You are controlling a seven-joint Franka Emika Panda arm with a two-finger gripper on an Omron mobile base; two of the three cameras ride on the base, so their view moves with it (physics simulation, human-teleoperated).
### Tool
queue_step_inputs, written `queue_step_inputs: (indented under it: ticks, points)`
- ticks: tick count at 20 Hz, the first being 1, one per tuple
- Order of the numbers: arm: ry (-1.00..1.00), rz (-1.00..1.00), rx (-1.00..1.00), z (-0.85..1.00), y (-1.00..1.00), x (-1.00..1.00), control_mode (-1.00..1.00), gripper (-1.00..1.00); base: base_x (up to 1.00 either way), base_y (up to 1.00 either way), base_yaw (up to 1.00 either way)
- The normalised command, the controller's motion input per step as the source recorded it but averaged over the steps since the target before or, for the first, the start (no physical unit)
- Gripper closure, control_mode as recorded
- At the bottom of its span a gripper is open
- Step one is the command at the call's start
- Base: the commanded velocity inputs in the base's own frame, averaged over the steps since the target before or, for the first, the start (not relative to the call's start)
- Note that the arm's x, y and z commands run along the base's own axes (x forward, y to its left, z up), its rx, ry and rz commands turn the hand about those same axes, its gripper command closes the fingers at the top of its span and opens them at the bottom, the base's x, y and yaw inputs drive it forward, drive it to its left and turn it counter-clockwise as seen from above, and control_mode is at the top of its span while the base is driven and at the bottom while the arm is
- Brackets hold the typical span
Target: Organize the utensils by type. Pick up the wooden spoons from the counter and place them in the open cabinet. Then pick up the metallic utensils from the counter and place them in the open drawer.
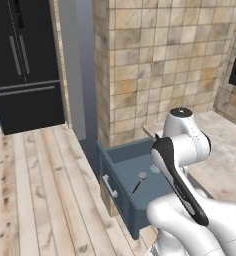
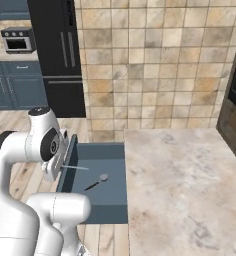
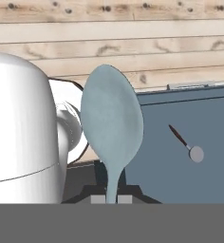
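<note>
Setting: rendered home kitchen. Evidence: black French-door refrigerator (image 1: 24, 65) at 10 o'clock in left base view; tan tile wall (image 2: 155, 65) at 12 o'clock; beige marbled tabletop (image 2: 185, 185) over slate-blue cabinets (image 2: 15, 85); small oven (image 2: 17, 40) at 10 o'clock in right base view; wood plank floor (image 1: 40, 195); open drawer (image 2: 107, 200) holding a utensil (image 2: 97, 182).

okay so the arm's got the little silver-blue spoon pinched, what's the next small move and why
Probably carry the silver-blue spoon a little further over the open drawer and lower it before letting go. The gripper is shut on its handle, with the bowl near the drawer's edge. The black-handled utensil already lies inside.
</note>
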Motion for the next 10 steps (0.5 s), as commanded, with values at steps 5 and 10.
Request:
queue_step_inputs:
  ticks: [5,10]
  points:
    - [0.00,0.00,0.00,0.00,0.00,0.00,1.00,1.00,0.00,-0.02,0.00]
    - [0.01,0.00,0.00,-0.01,0.00,0.06,-1.00,1.00,0.02,0.00,0.00]
